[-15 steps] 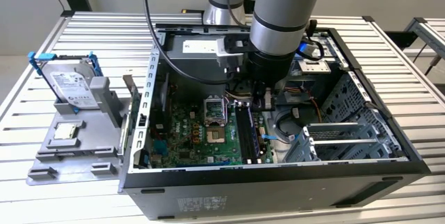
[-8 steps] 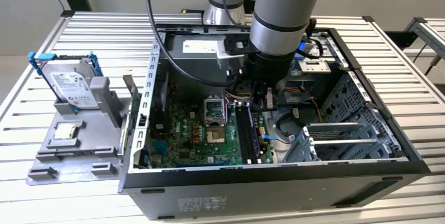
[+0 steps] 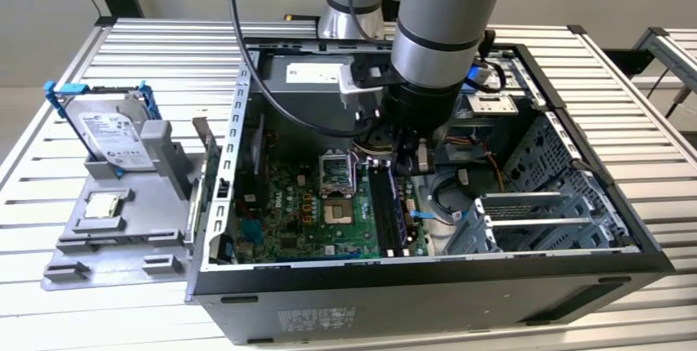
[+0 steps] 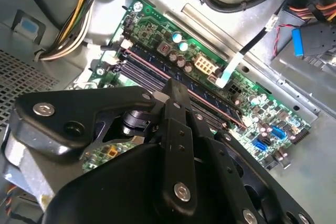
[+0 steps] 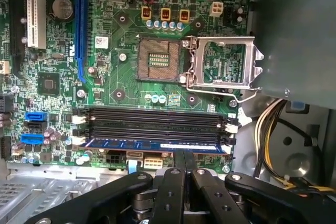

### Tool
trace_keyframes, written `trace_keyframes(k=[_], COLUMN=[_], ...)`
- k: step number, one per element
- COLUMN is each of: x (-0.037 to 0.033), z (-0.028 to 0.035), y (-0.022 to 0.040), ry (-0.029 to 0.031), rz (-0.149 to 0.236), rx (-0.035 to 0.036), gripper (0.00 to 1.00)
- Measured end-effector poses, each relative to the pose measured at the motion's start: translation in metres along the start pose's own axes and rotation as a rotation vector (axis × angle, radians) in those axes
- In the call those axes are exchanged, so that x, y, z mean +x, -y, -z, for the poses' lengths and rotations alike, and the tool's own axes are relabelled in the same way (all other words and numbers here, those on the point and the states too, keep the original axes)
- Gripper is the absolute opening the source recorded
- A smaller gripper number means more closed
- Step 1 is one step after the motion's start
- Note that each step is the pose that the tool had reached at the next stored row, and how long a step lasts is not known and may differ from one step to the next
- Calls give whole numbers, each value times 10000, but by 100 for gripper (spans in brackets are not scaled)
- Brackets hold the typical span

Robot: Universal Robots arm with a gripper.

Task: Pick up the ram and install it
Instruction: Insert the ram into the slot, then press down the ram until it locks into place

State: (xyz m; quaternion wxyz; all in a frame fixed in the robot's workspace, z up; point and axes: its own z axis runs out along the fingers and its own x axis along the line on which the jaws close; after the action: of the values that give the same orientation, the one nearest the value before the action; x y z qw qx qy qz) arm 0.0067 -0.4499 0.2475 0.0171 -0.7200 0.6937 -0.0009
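Four memory slots [image 5: 152, 121] lie side by side on the motherboard [image 5: 113, 90]. One ram stick [image 5: 152, 144], blue with a pale label, stands in the slot nearest the gripper [image 5: 187, 157], and the other three slots are bare. In the first wrist view the gripper's two fingers are pressed together with only a thin seam between them. That seam runs across the stick's length, so they are not pinching it. Their tips sit at the middle of its top edge, touching it or just above it; I cannot tell which. The second wrist view shows the fingers [image 4: 177, 114] as one bar over the slots. My reading is that the pickup is done and the work is at the seating step, with the stick in its slot and the closed tool serving as a pusher. Finishing the seat would call for a straight, even push on the stick's middle, so that the white latches [image 5: 227, 141] at both ends close without tilting it; whether they are already locked is unclear. I also count one open processor socket [image 5: 158, 59] with one hinged metal frame [image 5: 223, 61] beside it, and two blue data ports [image 5: 34, 115]. In the exterior view, one arm [image 3: 441, 33] reaches into one open computer case [image 3: 436, 294]. One hard drive [image 3: 114, 135] stands in one grey fixture [image 3: 120, 241] on the slatted table [image 3: 610, 65], at the exterior view's left.
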Motion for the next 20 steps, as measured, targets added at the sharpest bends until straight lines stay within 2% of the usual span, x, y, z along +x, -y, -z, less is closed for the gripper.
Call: trace_keyframes(k=[13, 20], x=[43, 90], z=[-26, -35], y=[-2, -4], ry=[-4, -2], rz=[-73, -74], rx=[2, 2], gripper=[0, 0])
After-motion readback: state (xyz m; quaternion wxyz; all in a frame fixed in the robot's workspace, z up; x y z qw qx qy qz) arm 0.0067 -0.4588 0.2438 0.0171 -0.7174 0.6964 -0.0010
